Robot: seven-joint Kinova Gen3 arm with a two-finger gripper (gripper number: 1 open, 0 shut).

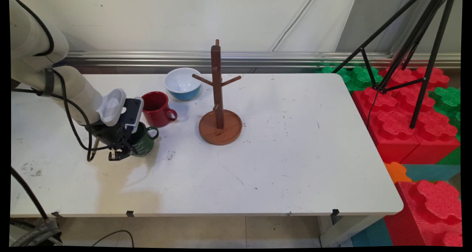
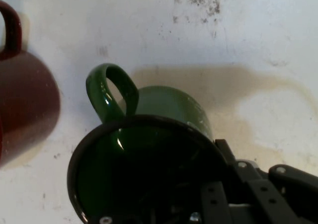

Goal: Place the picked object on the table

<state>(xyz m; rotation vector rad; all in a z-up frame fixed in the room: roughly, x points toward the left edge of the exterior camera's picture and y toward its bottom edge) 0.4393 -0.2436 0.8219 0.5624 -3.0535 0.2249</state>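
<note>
Gripping the green mug (image 1: 143, 143) at its rim, as far as the hand view shows: the pincer (image 1: 120, 151) sits low at the desk's (image 1: 280, 163) left side, one finger inside the mug's mouth and linkage outside the wall, so it reads as clenched on the rim on the side away from the handle. Fingertips themselves are hidden in the dark interior.

Mug stands upright on the desk, handle pointing toward the tree (image 1: 218, 97). Dark rim band and glossy green wall suggest enamelled metal: probably light, stiff, not easily broken, but slick. A rim pinch may let it swing or slip; the handle loop (image 2: 112, 91) is free and open.

Just beside it, toward the wall, a red mug (image 1: 158, 108) stands upright, handle toward the tree, close to the green one but apart as best I can judge. Farther back, a white bowl (image 1: 183, 83) with blue outside. To the right, well apart, the wooden mug tree on its round base, pegs bare. Off the desk at right: red and green foam blocks (image 1: 402, 126) and a black tripod (image 1: 416, 41).
</note>
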